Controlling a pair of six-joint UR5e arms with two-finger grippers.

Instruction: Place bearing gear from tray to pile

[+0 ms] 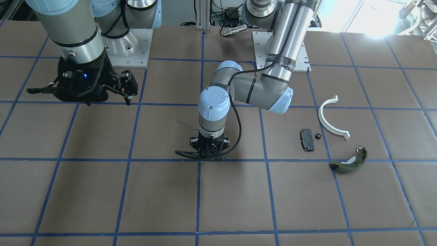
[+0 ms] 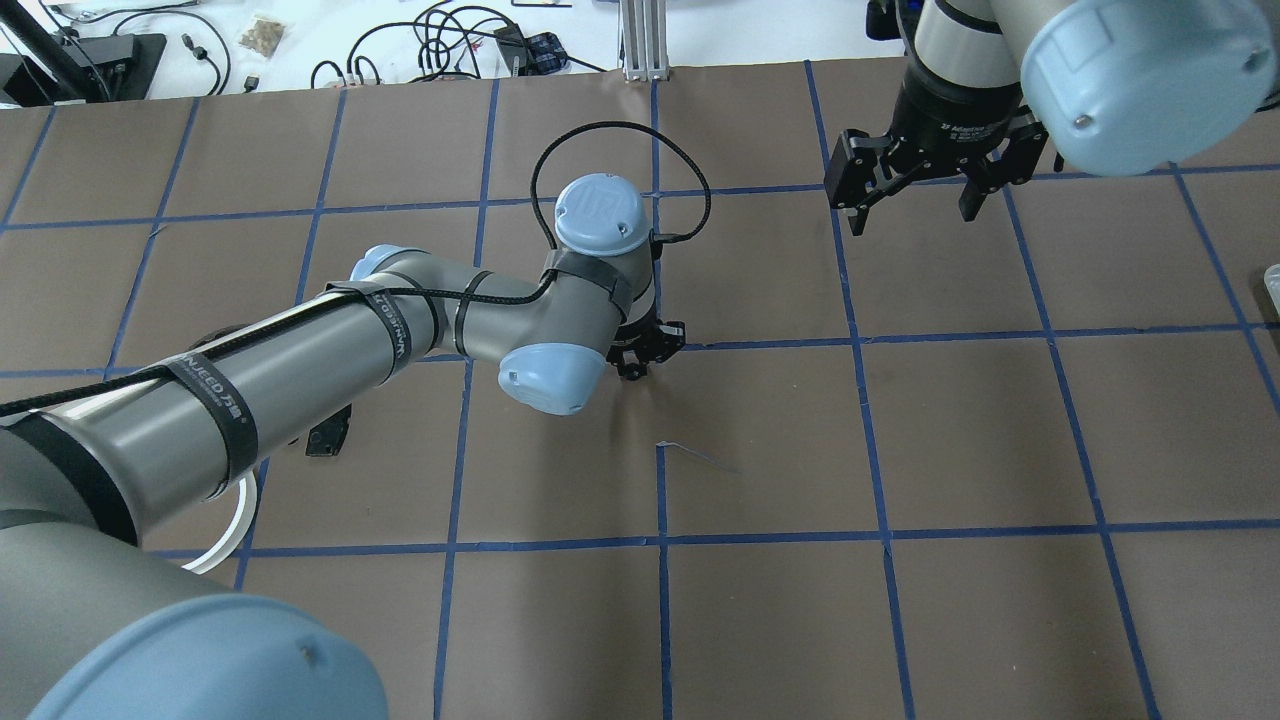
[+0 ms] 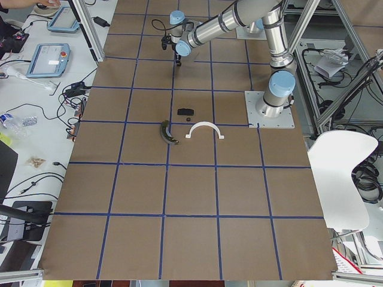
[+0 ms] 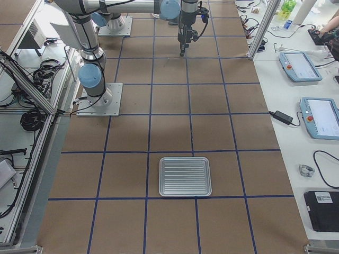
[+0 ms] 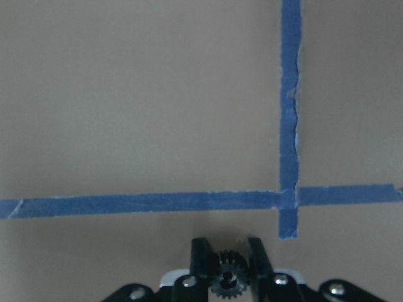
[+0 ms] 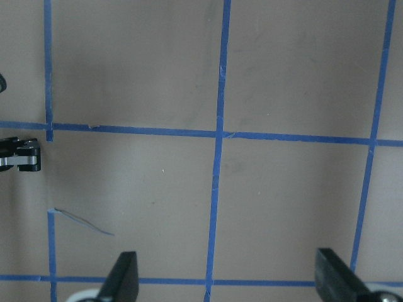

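My left gripper point(image 5: 227, 264) is shut on a small dark toothed bearing gear point(image 5: 227, 281) and holds it low over the brown paper near a blue tape crossing. It also shows at the table's middle in the front view point(image 1: 209, 152) and the overhead view point(image 2: 640, 358). The pile lies well to that gripper's side: a flat black pad point(image 1: 307, 139), a small black gear-like part point(image 1: 318, 136), a white half-ring arc point(image 1: 329, 119) and an olive-green curved shoe point(image 1: 350, 161). The ribbed metal tray point(image 4: 185, 176) looks bare in the right side view. My right gripper point(image 2: 910, 185) is open and empty, raised above the table.
The table is brown paper with a blue tape grid. A thin loose strip of tape point(image 2: 700, 455) lies near the centre. The left arm's forearm point(image 2: 300, 370) stretches over the pile's side in the overhead view and hides most of the pile. Arm bases point(image 1: 128, 48) stand at the robot's edge.
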